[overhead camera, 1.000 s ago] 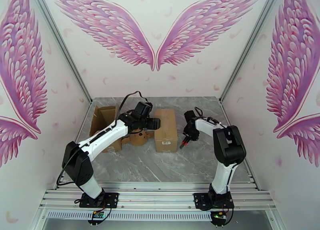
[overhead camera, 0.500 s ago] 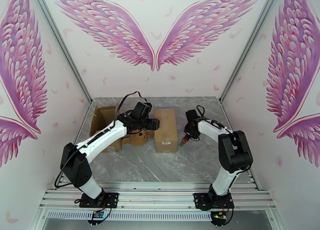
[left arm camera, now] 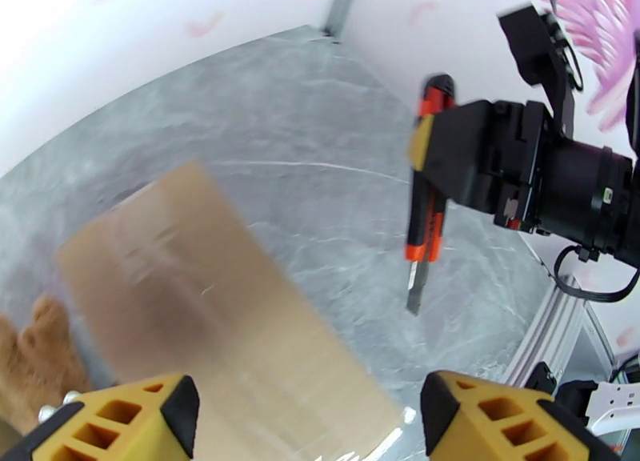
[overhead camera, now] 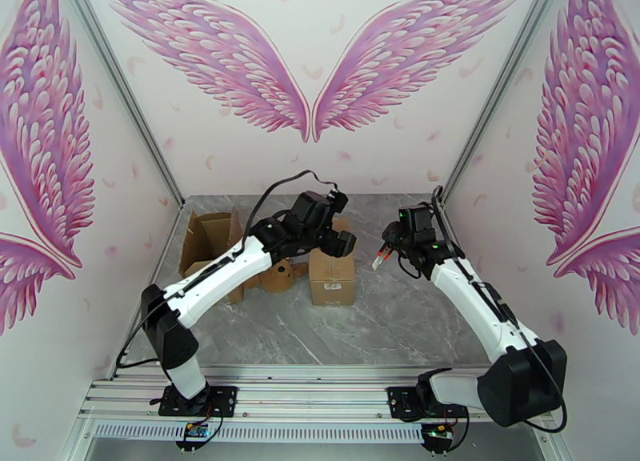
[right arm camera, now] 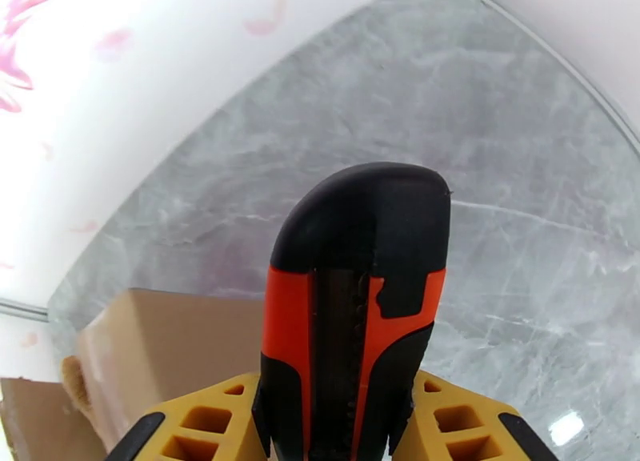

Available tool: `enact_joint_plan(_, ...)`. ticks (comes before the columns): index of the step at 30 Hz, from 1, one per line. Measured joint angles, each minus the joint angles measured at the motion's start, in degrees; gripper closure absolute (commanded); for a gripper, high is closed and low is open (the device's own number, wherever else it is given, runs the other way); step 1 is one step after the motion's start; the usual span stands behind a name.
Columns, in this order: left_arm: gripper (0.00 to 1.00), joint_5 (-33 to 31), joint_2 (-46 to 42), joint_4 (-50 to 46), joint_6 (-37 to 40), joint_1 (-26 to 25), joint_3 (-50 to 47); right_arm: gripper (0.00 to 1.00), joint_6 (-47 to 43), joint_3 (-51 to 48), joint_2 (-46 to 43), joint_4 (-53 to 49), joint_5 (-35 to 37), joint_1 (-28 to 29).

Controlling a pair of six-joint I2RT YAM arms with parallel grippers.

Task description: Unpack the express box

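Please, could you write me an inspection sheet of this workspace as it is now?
Surface: grey marble-look table.
Job's things: sealed box in the middle; utility knife, blade out.
Clutter: open box at the left; brown furry thing between the boxes.
Claws: left claw open above the sealed box; right claw shut on the utility knife.
Cables: black cable arching over the left arm; second cable at the right wrist.
Surroundings: white walls with pink wings; metal frame posts.

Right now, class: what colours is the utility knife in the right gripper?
Orange and black utility knife; right wrist view.
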Motion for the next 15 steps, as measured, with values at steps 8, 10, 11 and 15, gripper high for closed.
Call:
enact_joint_plan(8, 0.24, 6.14, 10.69, 0.50, 0.59, -0.26, 9.11, 0.59, -0.72, 0.00, -3.67, 0.13, -5.01, 1.22)
enact_joint_plan(10, 0.24, 7.48, 11.54, 0.55, 0.39, -0.17, 9.53, 0.59, -0.81, 0.00, -3.67, 0.13, -5.92, 1.27)
enact_joint_plan(11, 0.24, 8.09, 11.69, 0.50, 0.28, -0.17, 9.53, 0.59, -0.85, 0.00, -3.67, 0.11, -6.45, 1.27)
enact_joint_plan(15, 0.25, 11.13, 11.89, 1.18, -0.66, -0.17, 9.53, 0.59, -0.85, 0.00, -3.67, 0.33, -7.96, 1.64)
